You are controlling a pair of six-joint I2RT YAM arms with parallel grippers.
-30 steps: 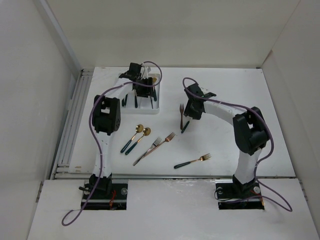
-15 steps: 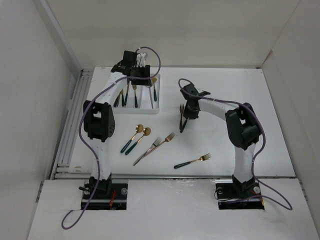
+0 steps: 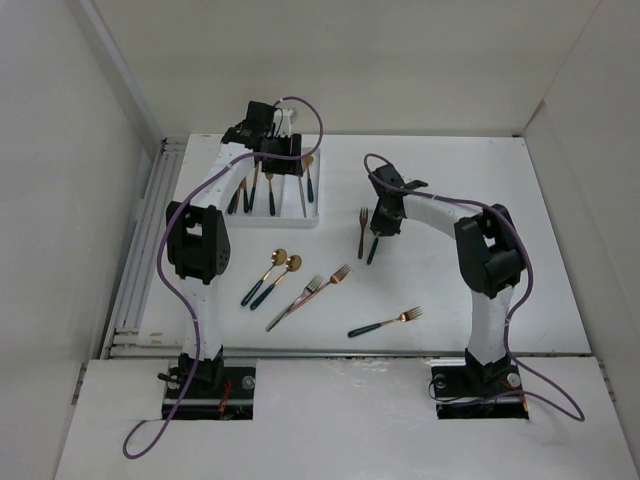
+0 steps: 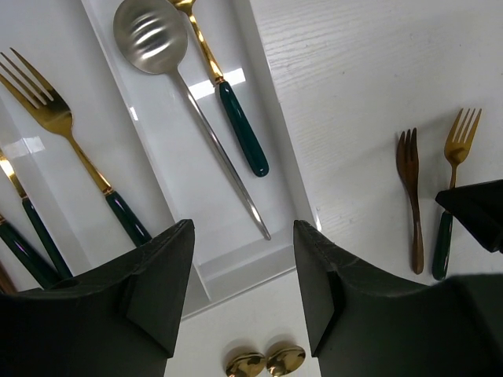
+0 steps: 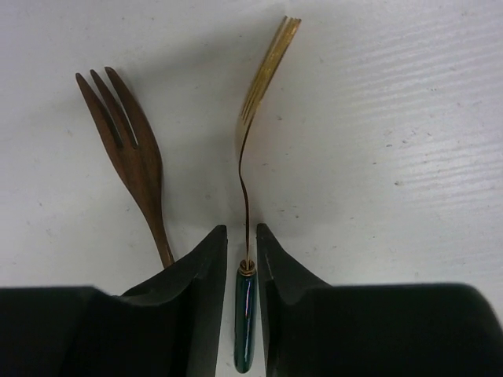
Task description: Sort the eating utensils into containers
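The white tray [image 3: 300, 221] stands at the back left with three long compartments. Its right compartment [image 4: 181, 169] holds a silver spoon [image 4: 151, 35] and a green-handled gold spoon [image 4: 236, 118]. The middle one holds a gold fork [image 4: 47, 114]. My left gripper [image 4: 243, 236] is open and empty, high above the tray [image 3: 275, 150]. My right gripper [image 5: 241, 236] is slightly open around the green handle of a gold fork [image 5: 263, 71], which is turned on edge on the table [image 3: 372, 250]. A dark copper fork [image 5: 130, 137] lies just left of it.
Two gold spoons [image 3: 272, 275] lie near the tray's front, also at the bottom of the left wrist view [image 4: 267, 363]. A crossed pair of forks [image 3: 312, 294] lies mid-table and a single fork [image 3: 385, 322] near the front edge. Walls enclose the table.
My left gripper has risen from the tray and drawn back toward its far end, leaving the silver spoon in the right compartment. My right gripper has settled over the gold fork's handle.
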